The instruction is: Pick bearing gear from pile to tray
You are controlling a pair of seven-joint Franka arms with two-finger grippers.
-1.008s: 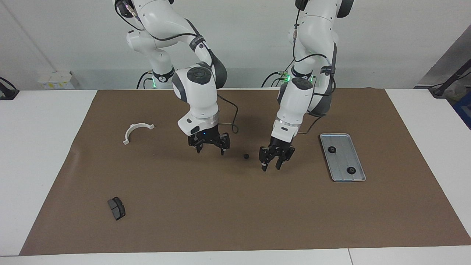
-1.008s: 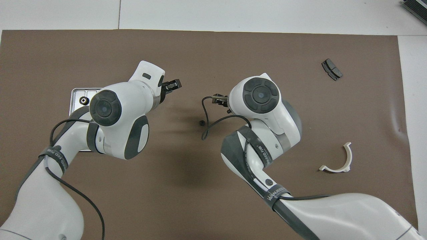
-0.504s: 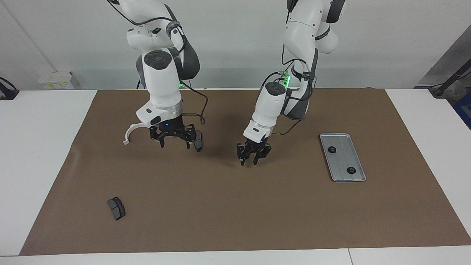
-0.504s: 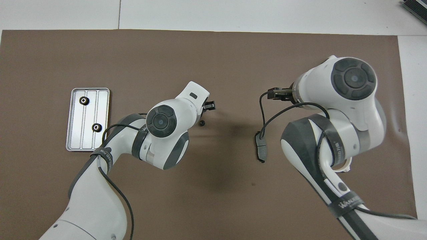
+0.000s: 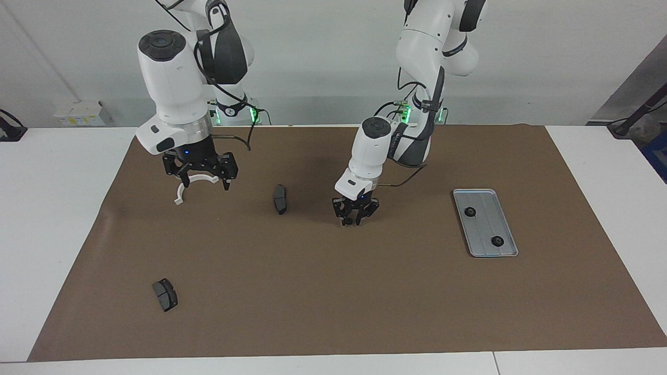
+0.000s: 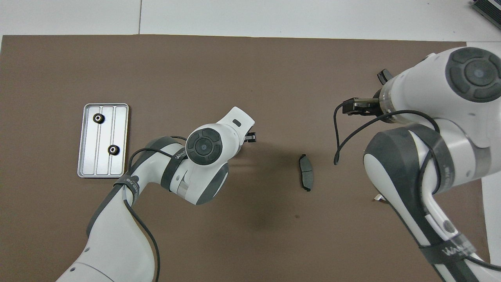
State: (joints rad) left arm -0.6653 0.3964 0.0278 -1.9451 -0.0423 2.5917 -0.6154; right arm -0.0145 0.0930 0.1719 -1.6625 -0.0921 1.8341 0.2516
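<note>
The left hand (image 5: 355, 221) has come down around the small black gear (image 5: 348, 222) on the brown mat (image 5: 333, 291), toward the right arm's end from the tray (image 5: 500, 250), its fingers narrowing but not yet seen to grip. A second ago it hung beside the gear. The right hand (image 5: 199, 179), wide open and empty, has lifted high, leaving a brake pad (image 5: 280, 199) on the mat.
</note>
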